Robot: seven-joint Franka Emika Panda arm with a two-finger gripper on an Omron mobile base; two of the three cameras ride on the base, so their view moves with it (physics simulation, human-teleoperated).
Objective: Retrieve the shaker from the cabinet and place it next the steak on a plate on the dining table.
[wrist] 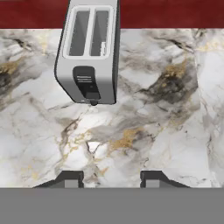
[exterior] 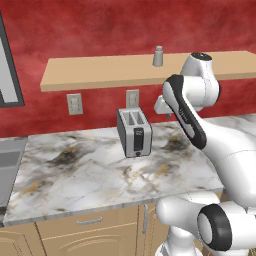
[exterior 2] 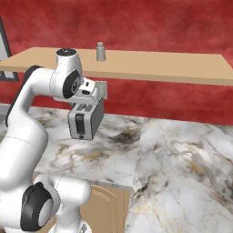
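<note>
Shaker [exterior: 158, 56] stood upright on the cabinet [exterior: 100, 72], well above and beyond the jaws. Gripper [wrist: 111, 179] pointed down at the marble counter [wrist: 166, 131], jaws wide open and holding nothing, with the toaster [wrist: 89, 52] ahead of the fingertips. Good execution likely required raising the hand to shelf level, keeping the jaws wider than the shaker body, and approaching level, clear of the shelf edge.

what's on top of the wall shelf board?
The shaker stands upright on the cabinet board. In the left base view the arm covers part of the board's right stretch.
</note>
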